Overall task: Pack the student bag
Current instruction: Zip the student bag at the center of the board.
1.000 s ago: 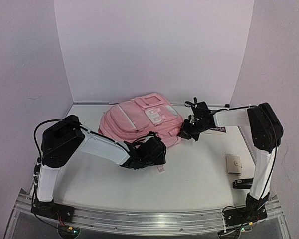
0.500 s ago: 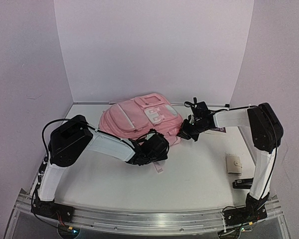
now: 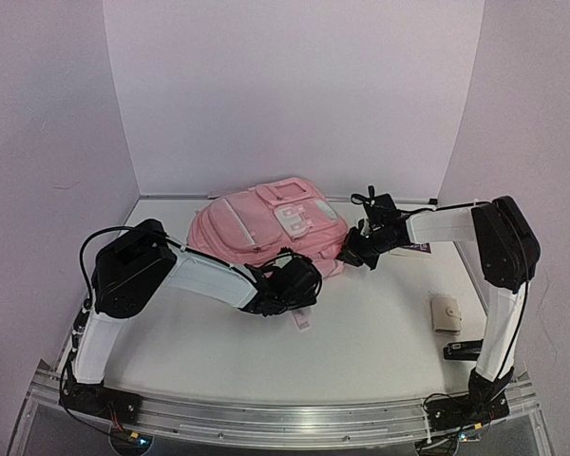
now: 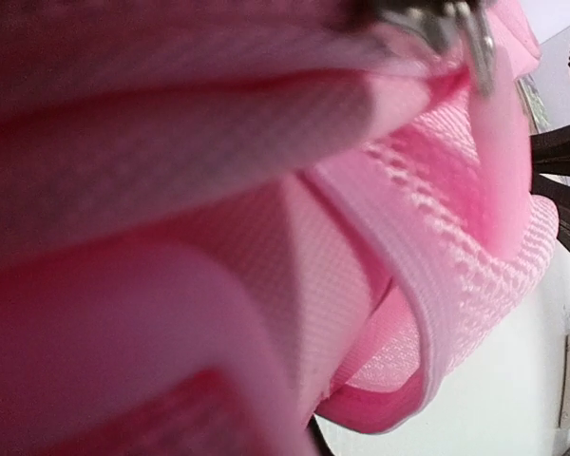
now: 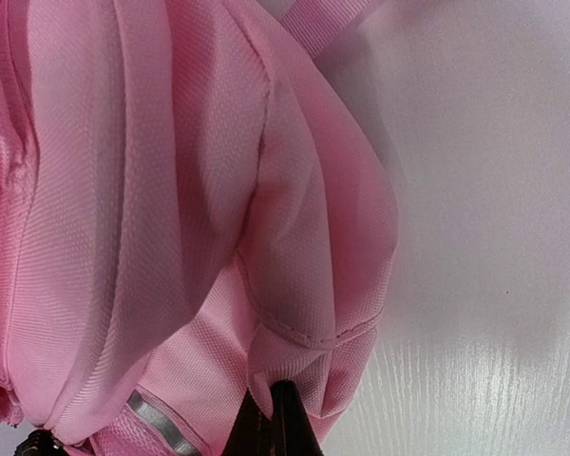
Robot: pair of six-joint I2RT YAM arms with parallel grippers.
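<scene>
White table (image 3: 380, 332): one student bag (image 3: 256, 223), one beige pouch (image 3: 446, 313)

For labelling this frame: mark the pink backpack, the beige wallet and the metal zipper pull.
pink backpack (image 3: 239, 228): top view, on its front fabric panel.
beige wallet (image 3: 446, 313): top view, on the middle of its face.
metal zipper pull (image 4: 479, 49): left wrist view, on the hanging tab.

Obstacles: student bag (image 3: 266, 223), filling rear centre; left gripper (image 3: 302, 285) at its near edge and right gripper at its right edge; beige pouch (image 3: 446, 313) and black item (image 3: 461, 351), near right. Free room: bare table (image 3: 361, 347), near centre between the arms.
</scene>
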